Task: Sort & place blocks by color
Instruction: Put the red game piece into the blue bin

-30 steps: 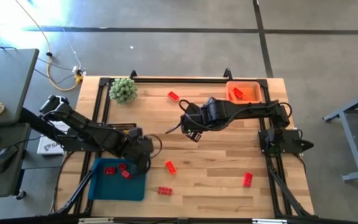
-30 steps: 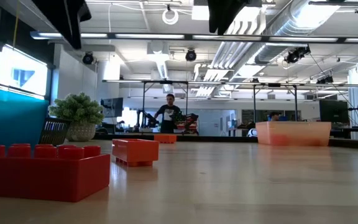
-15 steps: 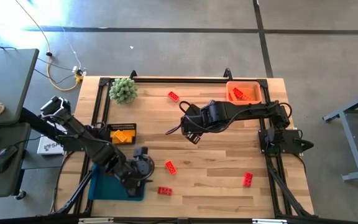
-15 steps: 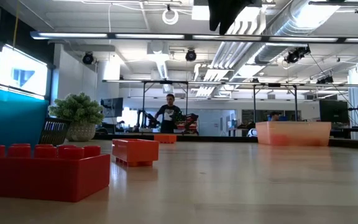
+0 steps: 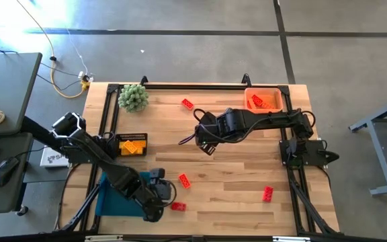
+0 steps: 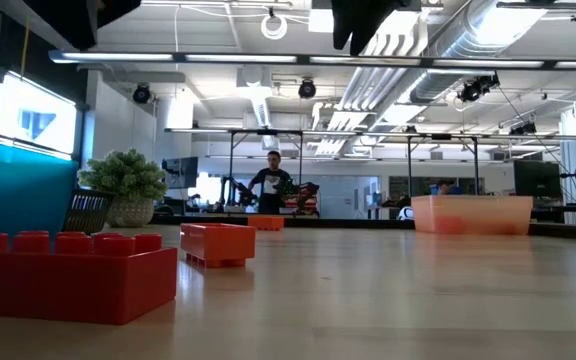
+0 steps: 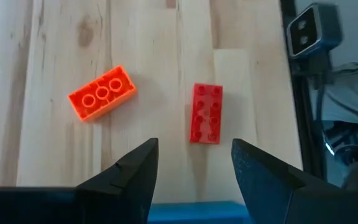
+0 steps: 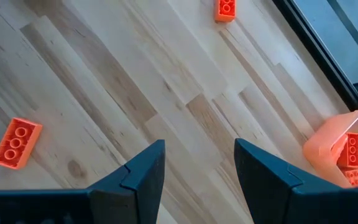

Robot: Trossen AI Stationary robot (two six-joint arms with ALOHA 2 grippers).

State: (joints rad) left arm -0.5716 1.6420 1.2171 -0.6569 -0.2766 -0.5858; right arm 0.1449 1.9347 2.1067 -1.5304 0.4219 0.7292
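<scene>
My left gripper [image 5: 164, 195] [image 7: 194, 167] is open and empty, hovering by the table's near edge, just right of the blue tray [image 5: 107, 203]. A red block [image 7: 206, 113] [image 5: 178, 206] and an orange-red block [image 7: 101, 101] [image 5: 185, 180] lie flat on the wood ahead of its fingers. My right gripper [image 5: 207, 142] [image 8: 199, 167] is open and empty above the table's middle. More blocks lie at the far side [image 5: 187, 103] and the near right [image 5: 267, 194]. The orange tray [image 5: 264, 99] and the black tray [image 5: 132, 144] hold blocks.
A green spiky plant ball [image 5: 134, 98] sits at the far left corner. My left arm covers most of the blue tray and hides what is in it. The low view shows the red block [image 6: 68, 275] close by and the orange tray [image 6: 471, 213] far off. People stand in the room behind.
My left arm has swung from above the blue tray toward the table's near edge and to the right, stopping beside the red block there. It now hides the red blocks in the blue tray and uncovers the black tray. No block has moved.
</scene>
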